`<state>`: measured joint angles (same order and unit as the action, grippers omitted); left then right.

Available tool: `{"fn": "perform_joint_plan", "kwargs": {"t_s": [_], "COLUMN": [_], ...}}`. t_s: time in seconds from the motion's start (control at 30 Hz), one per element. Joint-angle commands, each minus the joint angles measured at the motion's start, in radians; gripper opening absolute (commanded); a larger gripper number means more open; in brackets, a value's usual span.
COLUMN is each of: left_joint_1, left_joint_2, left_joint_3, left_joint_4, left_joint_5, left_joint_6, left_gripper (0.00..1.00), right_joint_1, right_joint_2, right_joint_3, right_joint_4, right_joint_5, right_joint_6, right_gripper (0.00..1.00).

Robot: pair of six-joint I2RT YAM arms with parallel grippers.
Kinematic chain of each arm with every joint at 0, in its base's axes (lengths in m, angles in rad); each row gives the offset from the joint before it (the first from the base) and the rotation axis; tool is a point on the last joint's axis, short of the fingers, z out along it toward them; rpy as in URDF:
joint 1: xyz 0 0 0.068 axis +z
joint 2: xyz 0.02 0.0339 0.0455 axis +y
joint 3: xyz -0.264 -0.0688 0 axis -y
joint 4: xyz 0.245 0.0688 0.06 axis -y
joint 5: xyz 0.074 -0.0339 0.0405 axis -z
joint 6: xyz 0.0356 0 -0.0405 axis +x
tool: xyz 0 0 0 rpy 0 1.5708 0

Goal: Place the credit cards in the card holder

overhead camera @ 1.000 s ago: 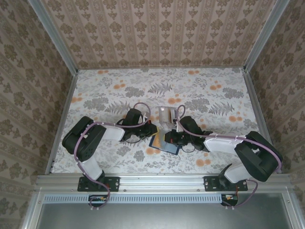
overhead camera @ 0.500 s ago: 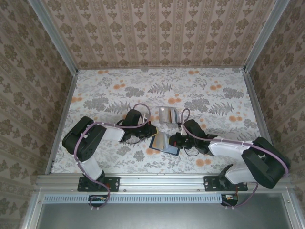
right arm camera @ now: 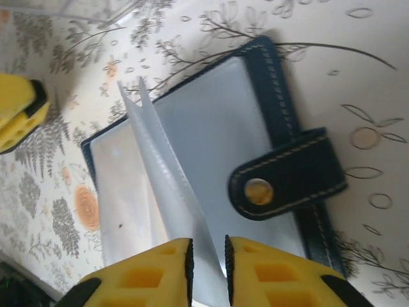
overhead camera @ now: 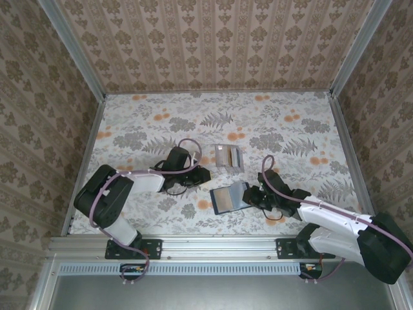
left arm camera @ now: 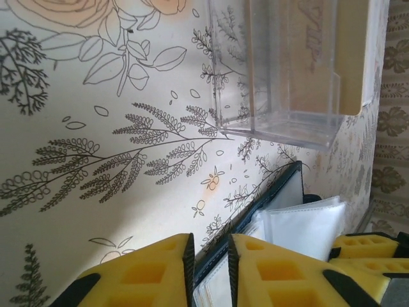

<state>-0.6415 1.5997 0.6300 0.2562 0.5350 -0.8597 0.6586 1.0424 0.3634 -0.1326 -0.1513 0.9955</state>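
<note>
So 1 card holder point(overhead camera: 222, 200) lies open on the tabletop point(overhead camera: 142, 123), near 1 clear rack point(overhead camera: 228, 157). 2 tools here: left tool point(left arm camera: 209, 244) slightly apart by its edge, right tool point(right arm camera: 208, 248) slightly apart around 1 clear sleeve point(right arm camera: 160, 153).

The right gripper point(overhead camera: 250, 193) has moved rightward but is still at the card holder point(overhead camera: 226, 199), over its right edge.
</note>
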Motion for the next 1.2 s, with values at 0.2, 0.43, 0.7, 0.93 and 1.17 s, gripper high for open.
{"fn": "perform_joint_plan", "kwargs": {"t_s": [0.2, 0.43, 0.7, 0.93, 1.17], "left_joint_1": [-0.008, -0.042, -0.082, -0.098, -0.112], "left_joint_2": [-0.037, -0.063, -0.126, -0.155, -0.159], "left_joint_3": [0.095, 0.059, -0.007, -0.025, -0.055], "left_joint_4": [-0.199, -0.160, -0.101, -0.087, -0.012], "left_joint_5": [-0.068, -0.126, -0.257, -0.321, -0.345], "left_joint_6": [0.244, 0.313, 0.359, 0.375, 0.368], "left_gripper": [0.28, 0.30, 0.33, 0.33, 0.33], "right_joint_1": [0.002, 0.050, 0.072, 0.054, 0.035], "right_joint_2": [-0.017, 0.018, 0.171, 0.287, 0.236], "right_joint_3": [0.099, 0.187, 0.203, 0.206, 0.212], "right_joint_4": [-0.319, -0.326, -0.157, -0.102, -0.139], "right_joint_5": [0.170, 0.144, -0.009, 0.061, 0.115], "right_joint_6": [-0.065, -0.239, -0.293, -0.297, -0.257], "right_gripper": [0.34, 0.36, 0.36, 0.44, 0.44]}}
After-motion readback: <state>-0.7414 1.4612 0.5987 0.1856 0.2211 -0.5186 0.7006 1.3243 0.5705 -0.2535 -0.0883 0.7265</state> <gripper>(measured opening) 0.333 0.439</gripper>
